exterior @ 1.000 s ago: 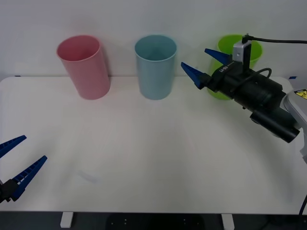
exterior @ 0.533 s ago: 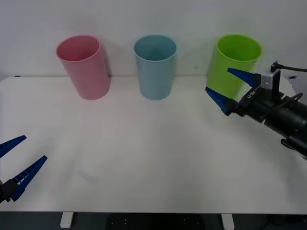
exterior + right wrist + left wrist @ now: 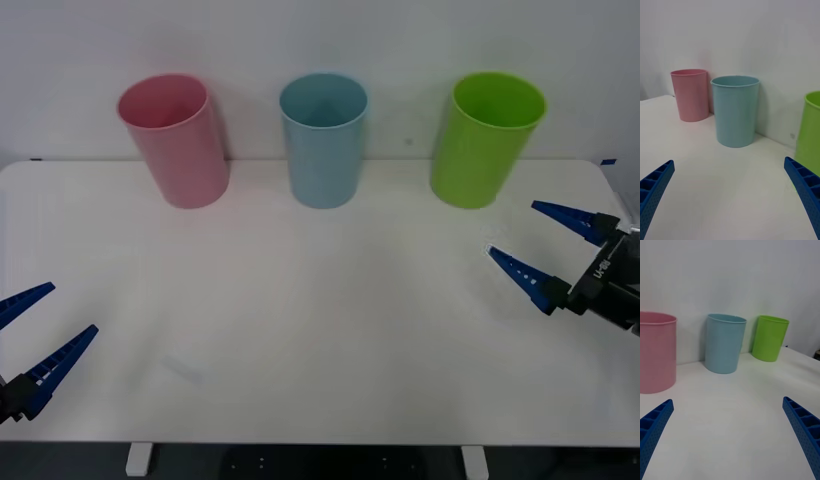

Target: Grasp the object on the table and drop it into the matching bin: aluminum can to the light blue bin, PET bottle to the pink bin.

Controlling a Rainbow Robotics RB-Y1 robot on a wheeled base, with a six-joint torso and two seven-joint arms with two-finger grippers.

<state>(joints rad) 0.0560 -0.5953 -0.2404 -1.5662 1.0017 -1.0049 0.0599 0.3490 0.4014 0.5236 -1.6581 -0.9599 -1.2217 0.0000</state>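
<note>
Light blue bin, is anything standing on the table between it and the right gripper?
Nothing visible does. Bare table lies between the right gripper and the light blue bin; the lime green bin stands beside that line.

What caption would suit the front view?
Both open grippers, left and right, are high over the table before pink, light blue and green bins.

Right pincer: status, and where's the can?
Right pincer open, high over table at right edge. Left pincer open, near-left corner. No can in sight. Light blue bin upright, unobstructed.
</note>
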